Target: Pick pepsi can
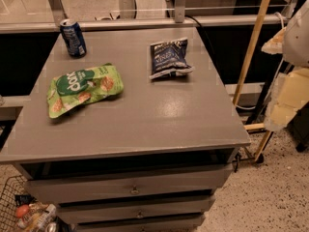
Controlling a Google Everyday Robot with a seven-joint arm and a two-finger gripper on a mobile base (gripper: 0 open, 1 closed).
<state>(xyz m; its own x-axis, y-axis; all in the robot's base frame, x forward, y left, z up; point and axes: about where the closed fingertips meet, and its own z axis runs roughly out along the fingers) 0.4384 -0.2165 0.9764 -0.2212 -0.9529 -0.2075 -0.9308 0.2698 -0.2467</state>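
Upright at the far left corner of the tabletop (145, 124) stands the pepsi can (73, 37), blue with white markings and a silver top rim. A green snack bag (84, 88) lies just in front of it, and a dark blue chip bag (169, 58) lies further right. The gripper (289, 93) is seen only as pale shapes beyond the tabletop's right edge, well apart from the can; it is open.

Colours on the grey table (145, 115)
The pepsi can (73, 37) is blue, white-marked, silver-rimmed; green bag (83, 87); dark blue bag (169, 58); cream gripper (286, 100) at right edge.
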